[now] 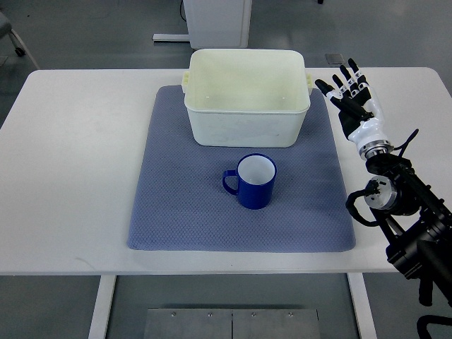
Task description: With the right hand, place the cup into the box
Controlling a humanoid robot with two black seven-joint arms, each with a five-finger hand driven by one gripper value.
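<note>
One robot hand (355, 99), the right, hovers fingers spread beside the box (247, 95), apart from the cup (253, 181).

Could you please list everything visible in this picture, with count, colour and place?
cup: one, blue with a white inside, upright on the mat in front of the box, handle toward the picture's left.
box: one, cream, open and empty, on the far part of the mat.
mat: one, blue-grey, spread in the middle of the table.
table: one, white, under everything.
cabinet base: one, white, on the floor beyond the table.
right robot hand: one, black and white, fingers spread, holding nothing, right of the box.
</note>
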